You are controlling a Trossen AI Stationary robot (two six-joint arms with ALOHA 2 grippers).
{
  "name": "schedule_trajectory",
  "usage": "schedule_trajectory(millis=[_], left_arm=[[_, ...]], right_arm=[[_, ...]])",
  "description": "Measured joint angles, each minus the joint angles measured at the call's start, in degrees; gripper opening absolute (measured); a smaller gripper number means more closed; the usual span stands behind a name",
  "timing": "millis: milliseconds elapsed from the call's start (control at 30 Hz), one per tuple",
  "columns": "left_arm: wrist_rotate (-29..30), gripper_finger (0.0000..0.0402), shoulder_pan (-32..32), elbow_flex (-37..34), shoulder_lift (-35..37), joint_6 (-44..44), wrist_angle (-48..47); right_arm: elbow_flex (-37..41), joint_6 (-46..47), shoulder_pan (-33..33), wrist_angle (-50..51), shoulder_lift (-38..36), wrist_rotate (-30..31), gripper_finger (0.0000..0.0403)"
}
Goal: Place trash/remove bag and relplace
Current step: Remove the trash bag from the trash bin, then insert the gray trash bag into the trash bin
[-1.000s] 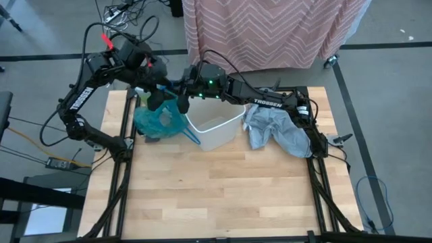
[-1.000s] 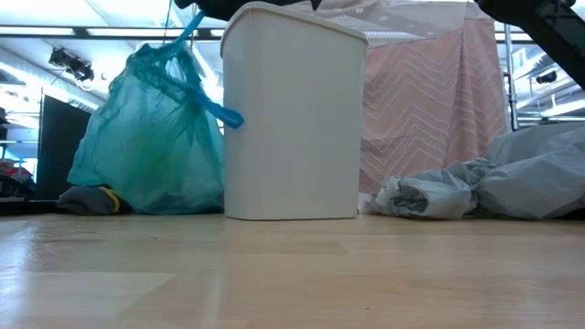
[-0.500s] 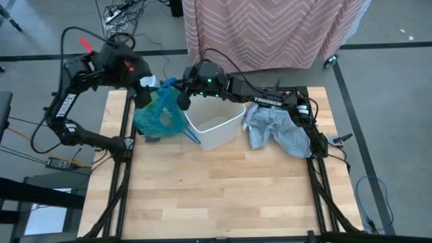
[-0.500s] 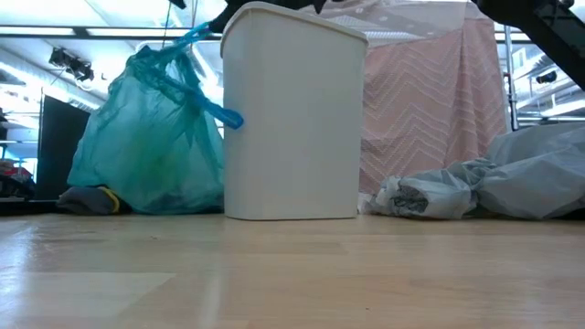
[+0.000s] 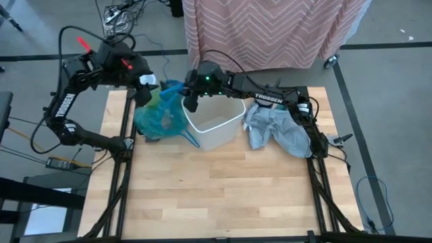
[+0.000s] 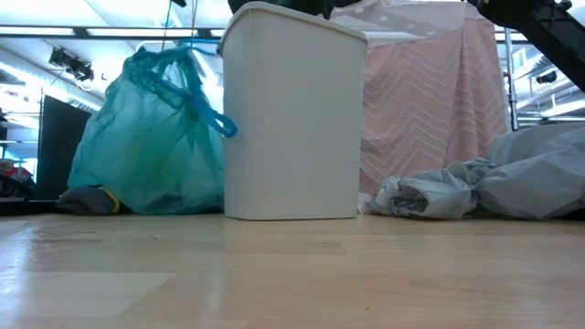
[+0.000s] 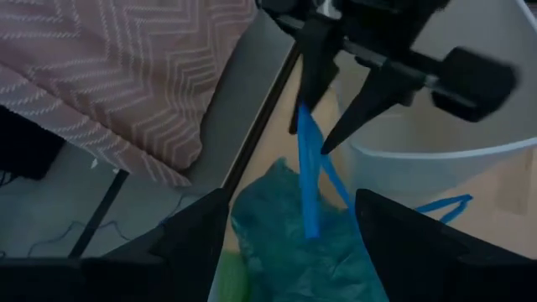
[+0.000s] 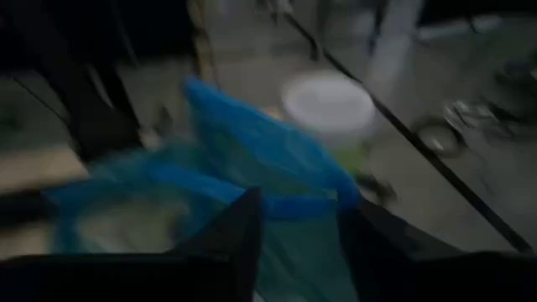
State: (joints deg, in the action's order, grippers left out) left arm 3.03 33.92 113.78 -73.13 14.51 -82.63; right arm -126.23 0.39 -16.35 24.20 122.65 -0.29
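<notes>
The white bin [image 5: 216,123] hides the lower right side of the teal bag [image 5: 160,118], which sits on the table just left of it. Right gripper [image 7: 323,138] is opening and letting go of the bag's blue drawstring [image 7: 309,184]. Left gripper [image 5: 143,91] hangs open near the bag's top, touching nothing.

The high camera hangs above and looks down at a slant on the whole tabletop [image 5: 216,189], both arms and the surrounding floor. The low camera sits at tabletop height, close to the wood, and faces level across it into the room; with the high view it shares the white bin [image 6: 291,114] and the teal bag [image 6: 146,137] beside it. The left wrist camera looks past the left tool [image 7: 289,243] from close up, sharing the bag, the bin rim and the right tool [image 7: 336,109] just ahead. The right wrist camera looks forward, very near the bag below its own fingers.
</notes>
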Motion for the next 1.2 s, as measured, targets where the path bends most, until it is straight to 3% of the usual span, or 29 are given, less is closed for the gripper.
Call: schedule_trajectory(millis=[167, 333, 500, 633, 733, 1100, 1200], left_arm=[[-0.07, 0.0275, 0.01, -0.02, -0.3, 0.1, 0.0], [0.17, 0.0275, 0.17, -0.02, -0.43, 0.31, 0.0], [0.2, 0.0275, 0.17, -0.02, -0.36, 1.06, 0.0], [0.18, 0.0275, 0.17, -0.02, -0.36, 1.37, 0.0], [0.2, 0.0275, 0.17, -0.02, -0.38, 1.68, 0.0], [0.18, 0.0275, 0.17, -0.02, -0.38, 1.74, -0.02], [0.2, 0.0275, 0.17, -0.02, -0.38, 1.74, -0.05]], right_arm=[[-0.09, -1.77, -1.46, 5.74, -0.57, 4.84, 0.021], [0.04, -2.13, -2.49, 5.53, -2.96, 5.03, 0.0243], [-0.09, -4.08, -2.66, 9.13, -7.0, 5.79, 0.0247], [0.02, -10.22, -3.41, 20.1, -9.84, 15.49, 0.024], [-0.09, -11.44, -5.43, 28.89, -12.65, 19.31, 0.0234], [0.04, -0.95, -11.66, 65.56, -16.63, 16.54, 0.0228], [2.99, -0.64, -12.07, 65.28, -16.71, 12.14, 0.0228]])
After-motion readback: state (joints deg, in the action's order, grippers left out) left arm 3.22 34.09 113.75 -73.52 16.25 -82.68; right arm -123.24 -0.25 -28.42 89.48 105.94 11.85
